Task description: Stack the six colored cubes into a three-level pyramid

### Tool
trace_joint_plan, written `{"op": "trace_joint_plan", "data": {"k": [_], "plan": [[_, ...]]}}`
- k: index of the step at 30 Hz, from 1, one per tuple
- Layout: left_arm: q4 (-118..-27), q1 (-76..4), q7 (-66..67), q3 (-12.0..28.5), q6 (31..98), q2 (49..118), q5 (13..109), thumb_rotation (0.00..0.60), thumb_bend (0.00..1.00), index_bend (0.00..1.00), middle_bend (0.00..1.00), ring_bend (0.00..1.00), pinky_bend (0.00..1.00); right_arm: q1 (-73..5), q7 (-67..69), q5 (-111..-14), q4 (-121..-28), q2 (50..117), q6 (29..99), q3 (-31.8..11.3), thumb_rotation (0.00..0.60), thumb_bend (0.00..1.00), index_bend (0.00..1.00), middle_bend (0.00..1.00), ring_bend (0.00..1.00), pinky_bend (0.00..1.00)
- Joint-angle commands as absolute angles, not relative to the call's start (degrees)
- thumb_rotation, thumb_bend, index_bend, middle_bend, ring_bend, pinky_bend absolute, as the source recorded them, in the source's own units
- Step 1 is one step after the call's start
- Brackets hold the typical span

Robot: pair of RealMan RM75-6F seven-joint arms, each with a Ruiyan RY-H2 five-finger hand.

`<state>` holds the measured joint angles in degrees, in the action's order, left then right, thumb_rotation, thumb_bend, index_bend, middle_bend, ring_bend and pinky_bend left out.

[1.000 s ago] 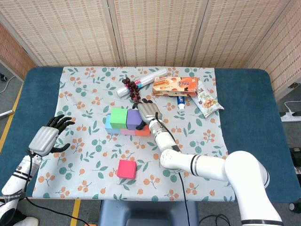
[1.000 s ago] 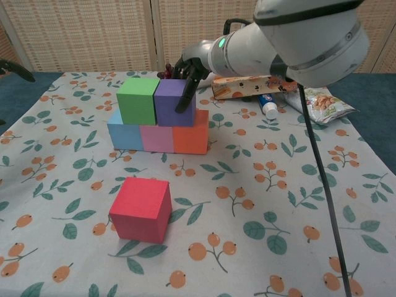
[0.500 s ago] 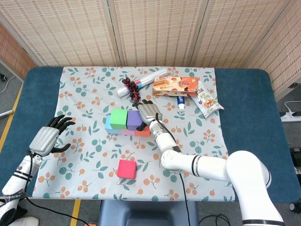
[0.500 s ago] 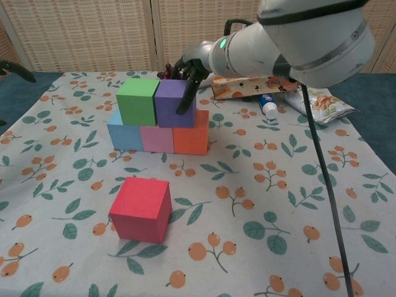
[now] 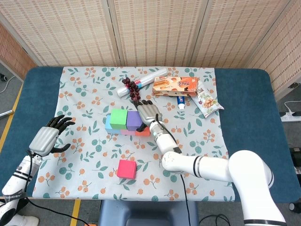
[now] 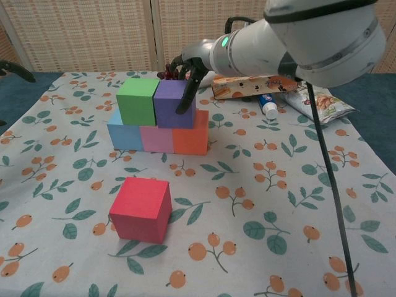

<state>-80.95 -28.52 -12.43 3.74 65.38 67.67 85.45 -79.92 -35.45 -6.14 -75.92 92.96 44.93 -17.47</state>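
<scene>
Red cube [image 6: 141, 208] sits alone at near edge of surface [image 5: 244, 94], well apart from five-cube stack. Looks light, rigid, maybe foam; we'd pinch opposite flat faces. Right hand [image 6: 184, 73] fingers rest on purple cube [image 6: 172, 103]; left hand [image 5: 47, 136] open, empty.

Both arms are showing glossy white shells with black joint bands. The left hand [image 5: 45, 138] and right hand [image 5: 148, 112] are showing ribbed silver-grey backs and black fingers [image 6: 185, 99]. A green indicator is glowing on the right wrist; black cables are trailing below both arms.
</scene>
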Motion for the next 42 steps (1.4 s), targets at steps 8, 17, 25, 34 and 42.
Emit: {"op": "trace_joint_plan", "data": {"k": [8,17,25,34,42], "plan": [[-80.80,-28.43,-12.85,3.90,65.65,67.72,85.34,0.600,0.28,0.19,0.10,0.03,0.11,-76.13,-32.12,-11.12,-86.23,85.07,47.71,-18.48,0.600,0.07,0.00,0.03,0.00,0.00],[-82.31,-28.54,-12.53,2.91,66.22,67.02,87.73,0.600,0.28,0.19,0.10,0.03,0.12,-71.43,-29.06,-18.00,-95.11,78.67,50.37,-17.03,0.600,0.07,0.00,0.03,0.00,0.00],[-84.88,-29.59,-14.92,-0.61,67.84,65.04,96.39,0.600,0.28,0.22,0.13,0.05,0.13,-61.77,-23.42,-30.78,-105.95,70.07,56.50,-13.92,0.600,0.07,0.00,0.04,0.00,0.00],[-90.25,-36.19,-13.52,-4.64,58.84,64.96,103.88,0.600,0.28,0.20,0.13,0.06,0.14,-48.42,-11.88,-46.35,-111.17,61.49,60.56,-9.82,0.600,0.07,0.00,0.04,0.00,0.00],[-94.91,-39.88,-9.51,-4.22,50.49,68.06,100.15,0.600,0.28,0.07,0.09,0.02,0.13,-39.09,-1.95,-56.54,-109.28,57.09,63.01,-7.04,0.600,0.07,0.00,0.04,0.00,0.00]]}}
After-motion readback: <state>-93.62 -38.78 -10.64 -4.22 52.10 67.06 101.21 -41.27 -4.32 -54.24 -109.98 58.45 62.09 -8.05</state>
